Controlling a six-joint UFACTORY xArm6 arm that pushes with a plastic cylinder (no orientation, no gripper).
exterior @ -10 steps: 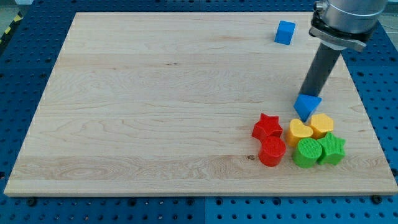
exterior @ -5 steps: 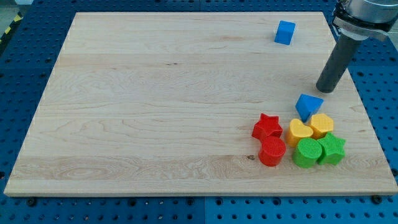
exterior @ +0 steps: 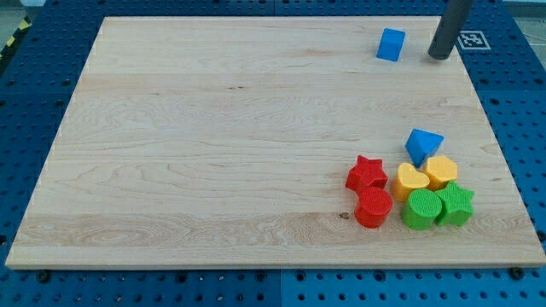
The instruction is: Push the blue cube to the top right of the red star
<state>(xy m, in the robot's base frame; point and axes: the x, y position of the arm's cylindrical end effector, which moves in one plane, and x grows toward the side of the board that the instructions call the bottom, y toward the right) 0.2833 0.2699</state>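
**Tip beside the blue cube at the counter's top edge**

Camera view. The wooden counter [exterior: 213,145] fills most of the frame, with blue pegboard [exterior: 26,102] around it on every side. Taking the red star [exterior: 367,173] as the landmark: the blue cube [exterior: 391,44] sits well apart from it, far toward the view's top and slightly to the view's right, close to the counter's top edge. Between cube and star the wood is bare, and the whole stretch to the view's left of the star is open too.

The other blocks crowd around the star. A red cylinder [exterior: 373,207] touches it just below. To the star's right lie a yellow heart [exterior: 412,181] and a second yellow block [exterior: 441,171], its shape hard to make out. Up and to the right of the star is a blue wedge-like block [exterior: 423,145], touching the yellow pair. Below and right of the star are a green cylinder [exterior: 421,210] and a green star [exterior: 455,204], near the counter's right edge.

There is no hand, only the dark rod; it holds nothing. My tip [exterior: 439,56] stands far above and to the right of the star, just right of the blue cube, with a narrow gap between them.
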